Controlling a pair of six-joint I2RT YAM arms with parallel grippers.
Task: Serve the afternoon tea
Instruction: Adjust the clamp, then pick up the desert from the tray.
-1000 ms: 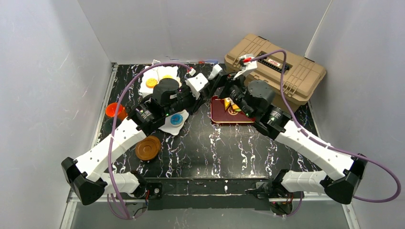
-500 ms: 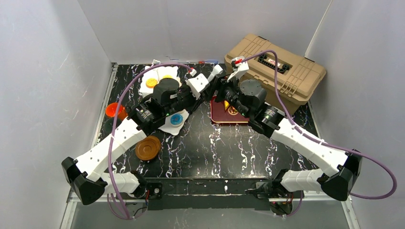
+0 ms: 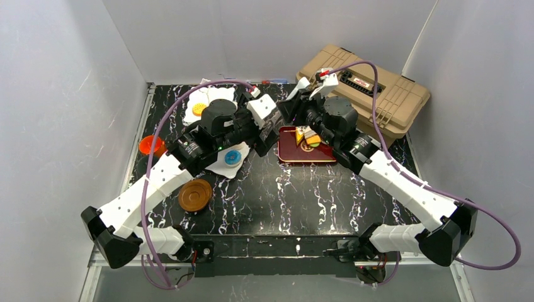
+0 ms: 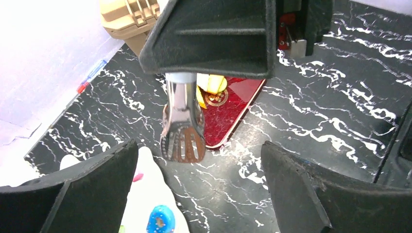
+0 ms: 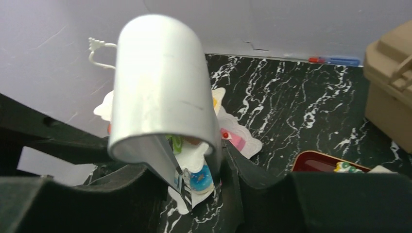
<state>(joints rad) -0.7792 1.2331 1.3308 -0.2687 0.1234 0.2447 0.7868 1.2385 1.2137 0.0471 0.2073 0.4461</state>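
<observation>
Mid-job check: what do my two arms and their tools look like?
The left arm and right arm have white link shells with black joints and bases. A purple cable loops along each. The left tool and right tool have matte black wedge-shaped fingers.

The left gripper has been opened wide and the tongs let go. The right gripper has been closed on their bent end, so they now hang from it alone. The left gripper seems to have stayed just beside the left edge of the tray.
</observation>
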